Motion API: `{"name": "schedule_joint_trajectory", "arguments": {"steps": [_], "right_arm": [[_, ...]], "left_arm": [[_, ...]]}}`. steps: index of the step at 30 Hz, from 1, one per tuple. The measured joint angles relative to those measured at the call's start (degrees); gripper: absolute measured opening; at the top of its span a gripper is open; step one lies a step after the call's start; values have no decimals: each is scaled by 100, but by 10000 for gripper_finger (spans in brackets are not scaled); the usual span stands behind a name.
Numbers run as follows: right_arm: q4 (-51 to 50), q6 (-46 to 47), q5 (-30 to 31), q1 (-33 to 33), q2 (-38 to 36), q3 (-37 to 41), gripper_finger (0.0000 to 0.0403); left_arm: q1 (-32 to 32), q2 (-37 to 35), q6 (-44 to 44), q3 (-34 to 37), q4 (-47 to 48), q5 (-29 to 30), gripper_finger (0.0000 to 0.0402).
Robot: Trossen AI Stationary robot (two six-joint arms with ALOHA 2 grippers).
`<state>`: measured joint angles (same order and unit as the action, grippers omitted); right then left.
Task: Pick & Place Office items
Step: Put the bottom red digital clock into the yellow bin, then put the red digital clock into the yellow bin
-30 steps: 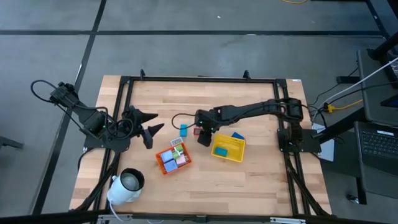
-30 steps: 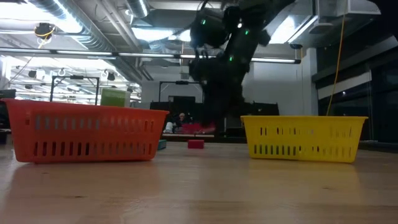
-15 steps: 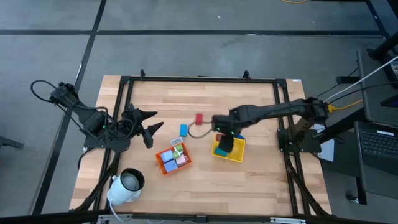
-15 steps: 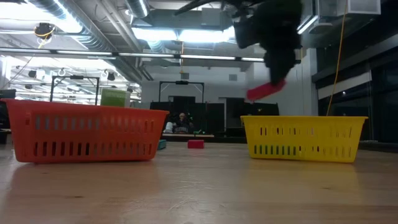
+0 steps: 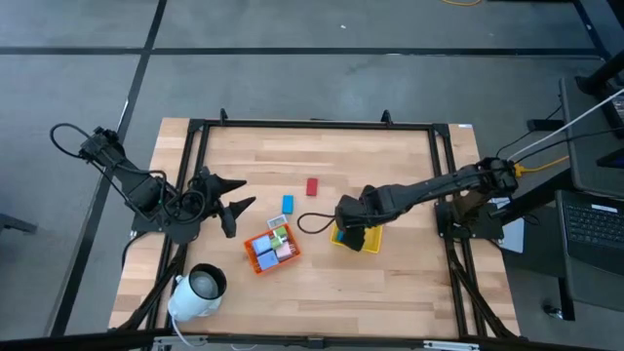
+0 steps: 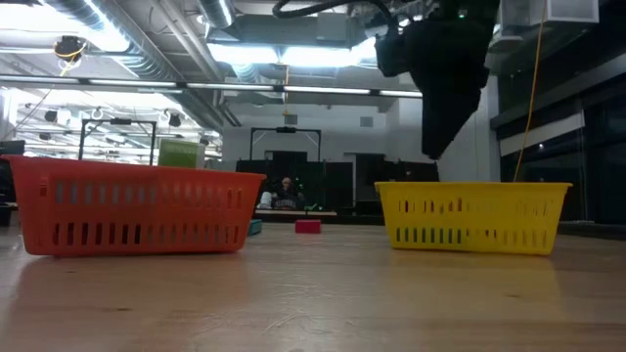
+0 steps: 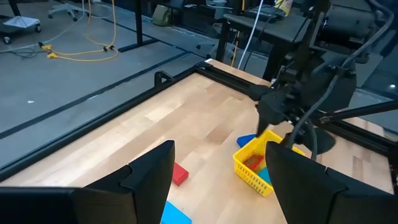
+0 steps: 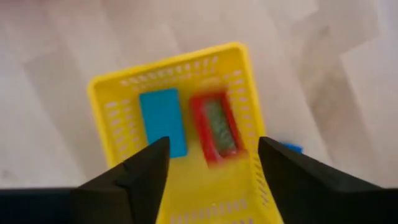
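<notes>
My right gripper hangs open over the yellow tray, well above its rim in the low view. In the tray lie a red piece and a blue piece, flat on its floor. Another red piece and a light blue piece lie on the bare table. The orange tray holds several small coloured pieces. My left gripper waits open near the table's left edge.
A large white cylinder with a dark hollow lies near the table's near left corner. One more blue piece lies on the table just outside the yellow tray. A black frame borders the table. Bare wood lies on the near side of both trays.
My right gripper lifted a red piece off the table's middle, carried it up and toward the right and near edges until it was over the yellow tray, and let it go. The red piece now lies in that tray beside the blue one.
</notes>
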<state>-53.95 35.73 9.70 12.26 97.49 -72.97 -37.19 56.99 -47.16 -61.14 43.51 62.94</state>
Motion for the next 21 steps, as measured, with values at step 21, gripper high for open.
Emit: {"name": "schedule_joint_trajectory", "arguments": {"steps": [21], "right_arm": [[2156, 3877, -787, -2270, 698, -140, 322]], "left_arm": [[-39, 0, -147, 0, -345, 259, 246]]}}
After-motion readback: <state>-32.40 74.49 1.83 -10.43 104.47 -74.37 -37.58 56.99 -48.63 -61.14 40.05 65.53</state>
